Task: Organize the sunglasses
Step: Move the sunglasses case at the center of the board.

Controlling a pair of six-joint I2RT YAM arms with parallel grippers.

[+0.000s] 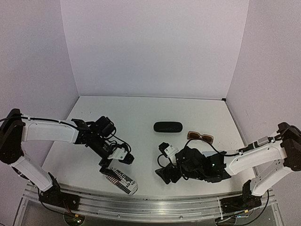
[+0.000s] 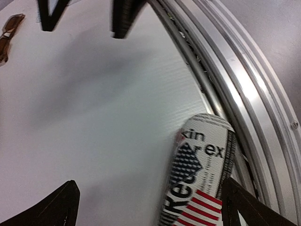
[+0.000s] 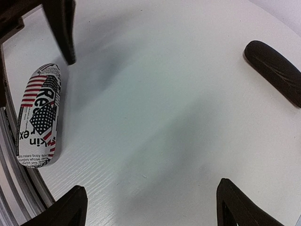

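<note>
The brown sunglasses (image 1: 200, 137) lie on the white table right of centre, with brown lenses; in the left wrist view these sunglasses (image 2: 6, 36) show at the far top left. My left gripper (image 1: 116, 162) hovers open over the near-left table. A printed black-and-white case (image 2: 202, 174) with a flag pattern lies on the table between its fingers (image 2: 51, 207), close to the right one. My right gripper (image 1: 164, 173) is open near the front centre, and the right wrist view shows only bare table between its fingers (image 3: 244, 207).
A plain black oval case (image 1: 168, 126) rests mid-table behind the grippers, the same black case (image 3: 275, 70) showing at the upper right in the right wrist view. The printed case (image 1: 121, 181) lies right beside the aluminium rail (image 1: 150, 200) along the near edge. White walls enclose the table.
</note>
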